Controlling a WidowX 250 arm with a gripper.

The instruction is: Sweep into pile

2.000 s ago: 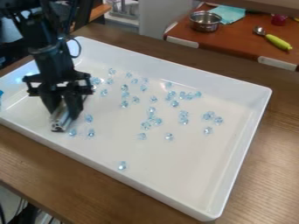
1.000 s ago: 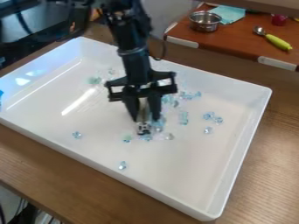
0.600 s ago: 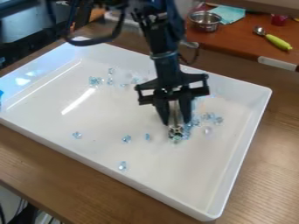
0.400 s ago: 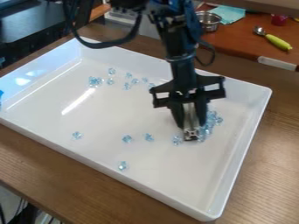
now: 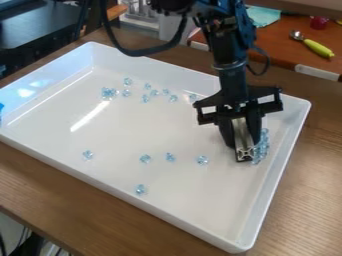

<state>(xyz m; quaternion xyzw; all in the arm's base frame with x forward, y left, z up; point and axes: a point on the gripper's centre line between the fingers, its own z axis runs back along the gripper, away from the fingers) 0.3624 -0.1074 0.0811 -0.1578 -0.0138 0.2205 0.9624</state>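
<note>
The black gripper [image 5: 244, 142] hangs down over the right part of the white tray [image 5: 160, 210], shut on a silver metal bar [image 5: 243, 140] held low at the tray floor. Clear bluish beads [image 5: 262, 147] are bunched along the bar's right side, close to the tray's right wall. Several loose beads [image 5: 109, 93] lie towards the tray's back left. More single beads [image 5: 145, 158] are scattered across the front half, one of them [image 5: 140, 189] near the front wall.
The tray's raised walls surround the work area on a brown wooden table [image 5: 314, 185]. Behind it, an orange-brown surface holds a spoon with a yellow-green handle [image 5: 318, 48], a teal cloth [image 5: 263, 16] and a red object [image 5: 319, 22].
From the tray's left side, the gripper has moved right with the bar. Many beads from the middle have shifted right with it into a bunch; several stay behind.
</note>
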